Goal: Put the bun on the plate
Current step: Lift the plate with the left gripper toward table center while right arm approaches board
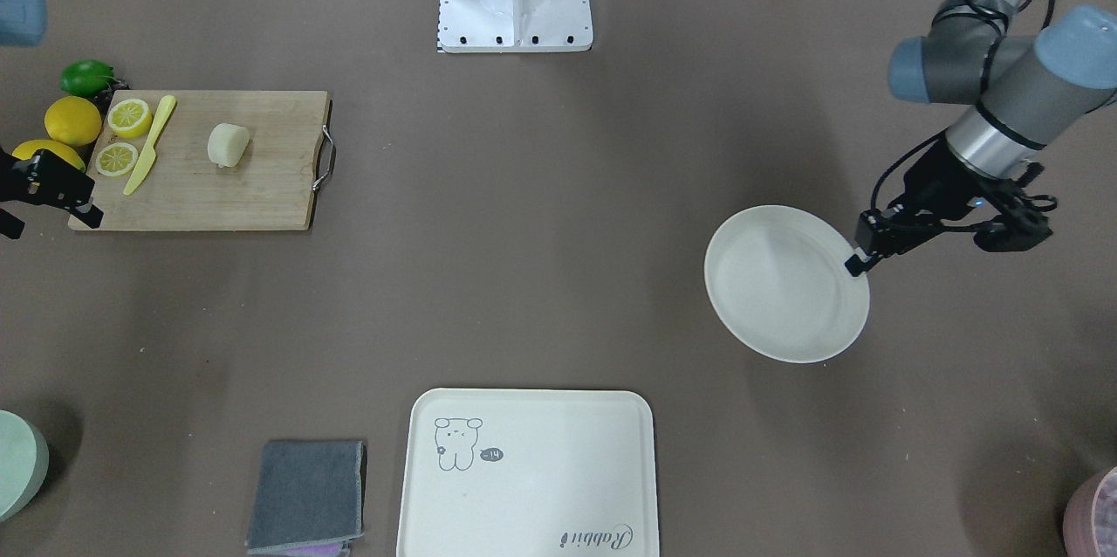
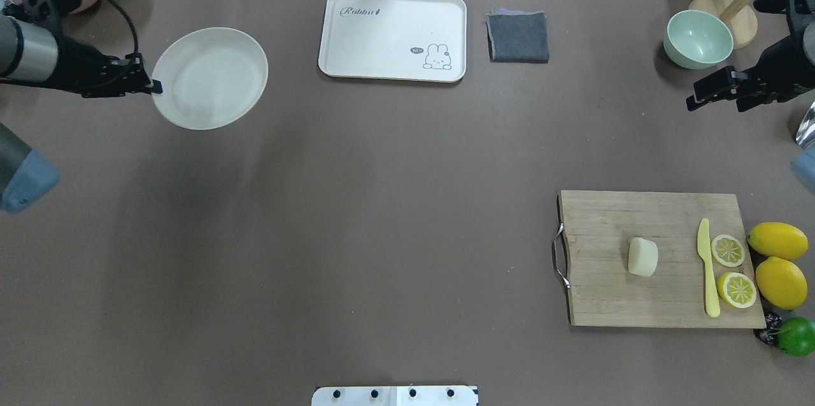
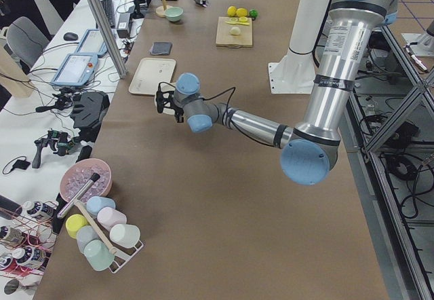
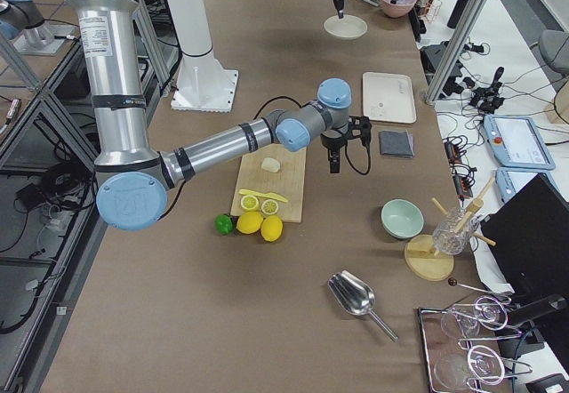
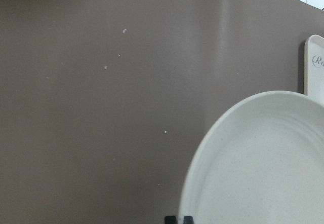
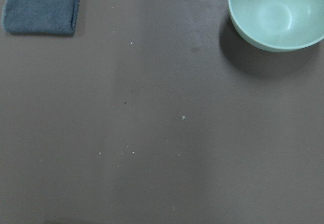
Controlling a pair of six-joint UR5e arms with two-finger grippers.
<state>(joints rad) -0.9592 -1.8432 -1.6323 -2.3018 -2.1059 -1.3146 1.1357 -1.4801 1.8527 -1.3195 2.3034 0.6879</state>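
While left jaws grip plate [image 1: 777, 295], bun [image 1: 228, 144] lies apart.

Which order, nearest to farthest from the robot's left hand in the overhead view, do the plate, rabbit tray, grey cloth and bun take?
1. plate, at the left hand, far left.
2. rabbit tray, far side, middle.
3. grey cloth, just right of the tray.
4. bun, on the cutting board, near right.
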